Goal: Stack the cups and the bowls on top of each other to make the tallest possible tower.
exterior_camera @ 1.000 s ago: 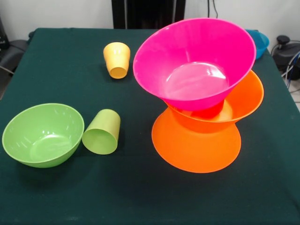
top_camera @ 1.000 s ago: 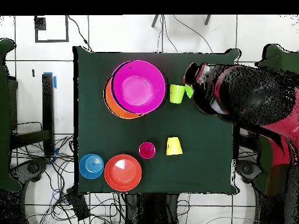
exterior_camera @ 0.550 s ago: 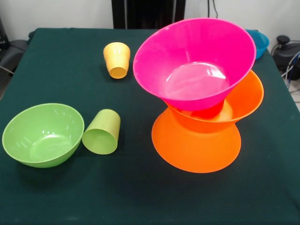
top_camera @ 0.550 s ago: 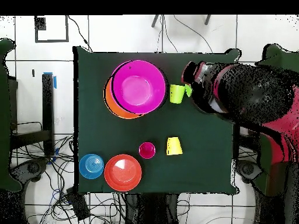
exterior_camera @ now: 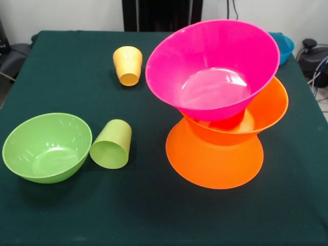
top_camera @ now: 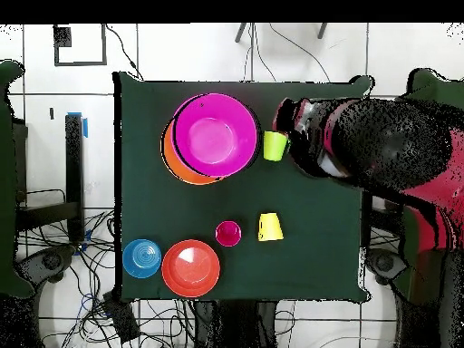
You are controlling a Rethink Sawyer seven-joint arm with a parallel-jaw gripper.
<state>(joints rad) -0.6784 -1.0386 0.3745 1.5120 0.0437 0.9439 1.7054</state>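
The tower (exterior_camera: 219, 110) stands right of centre on the green-clothed table (exterior_camera: 66, 66) in the front view: an upturned orange bowl (exterior_camera: 214, 161) at the base, a second orange bowl (exterior_camera: 266, 110) upright on it, a sliver of red-orange cup (exterior_camera: 228, 122) inside, and the large pink bowl (exterior_camera: 212, 69) on top, tilted with its mouth toward the camera and partly hiding the small blue bowl (exterior_camera: 285, 45) behind it. To its left the lime green cup (exterior_camera: 111, 144) lies on its side, long axis running front to back and one end facing the camera, just beside the upright lime green bowl (exterior_camera: 47, 147), while the yellow-orange cup (exterior_camera: 127, 65) lies tipped farther back. In the overhead view the arm (top_camera: 381, 149) covers the green bowl and reaches to the green cup with the magenta-red cup (top_camera: 228, 233) and round red-orange bowl (top_camera: 190, 268) close together; I cannot tell the state of the gripper (top_camera: 288, 136).
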